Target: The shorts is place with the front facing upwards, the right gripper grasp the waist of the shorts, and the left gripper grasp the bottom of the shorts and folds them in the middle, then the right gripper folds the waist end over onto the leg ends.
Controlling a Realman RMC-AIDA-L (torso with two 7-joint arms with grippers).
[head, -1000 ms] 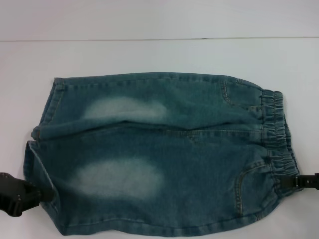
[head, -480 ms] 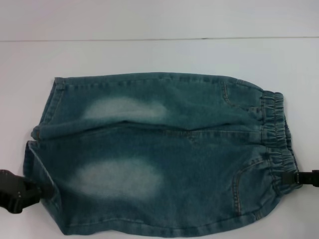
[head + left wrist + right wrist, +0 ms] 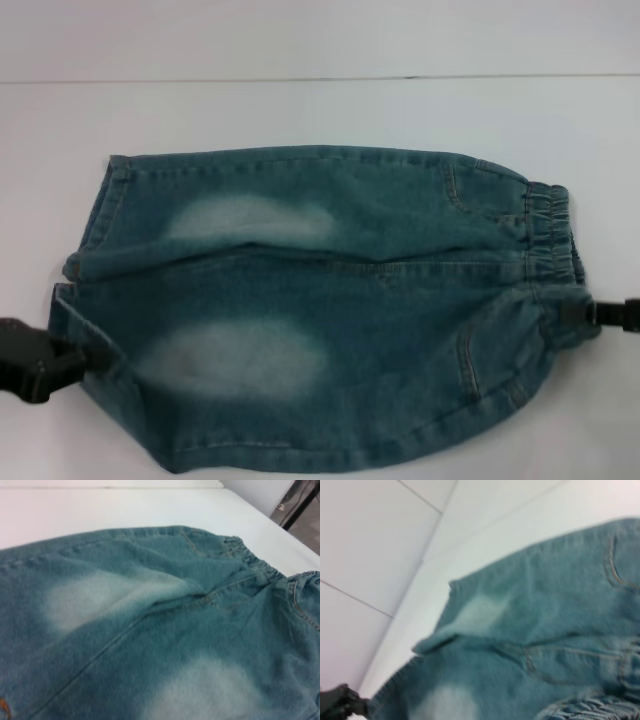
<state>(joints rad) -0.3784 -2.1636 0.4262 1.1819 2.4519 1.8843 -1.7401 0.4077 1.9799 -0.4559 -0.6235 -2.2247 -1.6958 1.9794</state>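
Rising off the white surface (image 3: 300,110) in the head view, the shorts' (image 3: 330,300) near edge has lifted since earlier: left pincer (image 3: 60,362) clenched on the hem, right pincer (image 3: 585,313) apparently clamped on the waistband. Both wrist views show denim and white table. Lengthwise fold beginning.

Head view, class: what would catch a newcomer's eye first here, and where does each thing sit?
The shorts fill most of the white table, blue-green denim with two pale faded patches on the legs. The left gripper grips the hem of the near leg at the left edge. The right gripper pinches the waist of the shorts at the right edge, and the near edge lifts off the table.
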